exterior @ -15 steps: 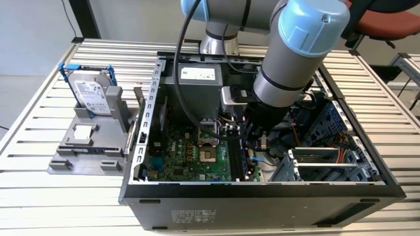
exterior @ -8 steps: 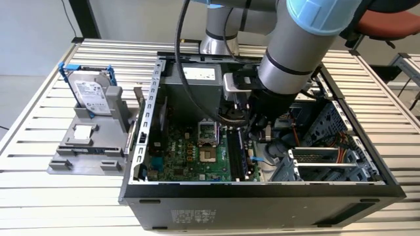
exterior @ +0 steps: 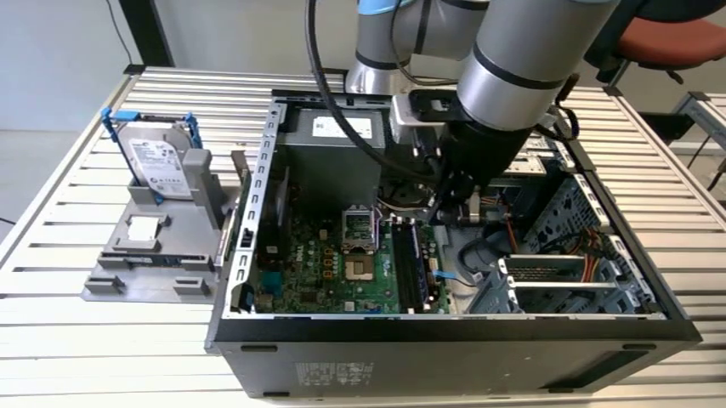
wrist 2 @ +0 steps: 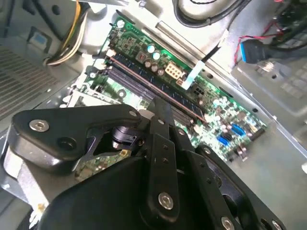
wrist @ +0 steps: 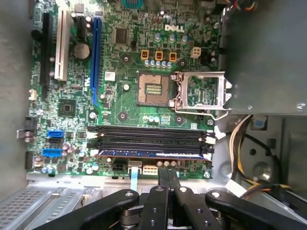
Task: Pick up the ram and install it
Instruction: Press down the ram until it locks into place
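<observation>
On the exterior view's left, a grey fixture (exterior: pixel 153 263) sits on the slatted metal table (exterior: pixel 68 195), and a silver hard drive (exterior: pixel 159 166) in a blue frame stands upright in it. Just right of the fixture is the open computer case (exterior: pixel 454 331), lying on its side with the green motherboard (exterior: pixel 329 263) exposed on its floor. The bare processor socket (exterior: pixel 359 228) sits near the board's middle, its metal latch frame swung open in the first wrist view (wrist: pixel 199 91). Right of the socket run the long black memory slots (exterior: pixel 411 263).

The ram (wrist: pixel 153 154) lies seated in the slot row nearest the board's edge, a dark strip with a blue label, parallel to the empty black slots (wrist: pixel 151 136) beside it; in the second wrist view it shows as a long dark strip (wrist 2: pixel 158 91) crossing the board.

The arm reaches down into the case from the far side, and the gripper (exterior: pixel 454 208) hangs over the far end of the slots. In both wrist views its fingers (wrist: pixel 168 184) are pressed together with nothing between them, just off the ram's long edge and apart from it. Further right in the case are drive cages (exterior: pixel 567 272) and bundled cables (exterior: pixel 516 238)
</observation>
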Controlling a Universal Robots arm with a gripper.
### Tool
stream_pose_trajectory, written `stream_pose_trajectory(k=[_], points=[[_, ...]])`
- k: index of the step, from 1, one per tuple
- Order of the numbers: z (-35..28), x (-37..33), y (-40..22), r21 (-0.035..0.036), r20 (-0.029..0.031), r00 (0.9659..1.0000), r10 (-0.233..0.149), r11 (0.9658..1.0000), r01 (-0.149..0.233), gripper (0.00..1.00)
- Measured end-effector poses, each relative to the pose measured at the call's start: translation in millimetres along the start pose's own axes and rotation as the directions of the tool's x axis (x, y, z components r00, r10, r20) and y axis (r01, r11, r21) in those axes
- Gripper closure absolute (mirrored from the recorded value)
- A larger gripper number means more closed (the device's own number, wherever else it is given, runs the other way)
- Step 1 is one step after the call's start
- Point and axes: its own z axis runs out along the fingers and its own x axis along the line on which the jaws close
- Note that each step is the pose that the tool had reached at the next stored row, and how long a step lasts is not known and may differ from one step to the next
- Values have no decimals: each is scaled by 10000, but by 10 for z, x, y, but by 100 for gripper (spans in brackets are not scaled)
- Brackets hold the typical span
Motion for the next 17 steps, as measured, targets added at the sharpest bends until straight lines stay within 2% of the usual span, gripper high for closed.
stream_pose_trajectory(k=[1, 2, 17], points=[[-34, -2, 2, 0, -1, 10000, 0, 10000, 0, 100], [-38, -3, -3, -1, -9, 10000, -2, 10000, 2, 100], [-40, -3, -12, -13, -124, 9999, 6, 10000, -6, 100]])
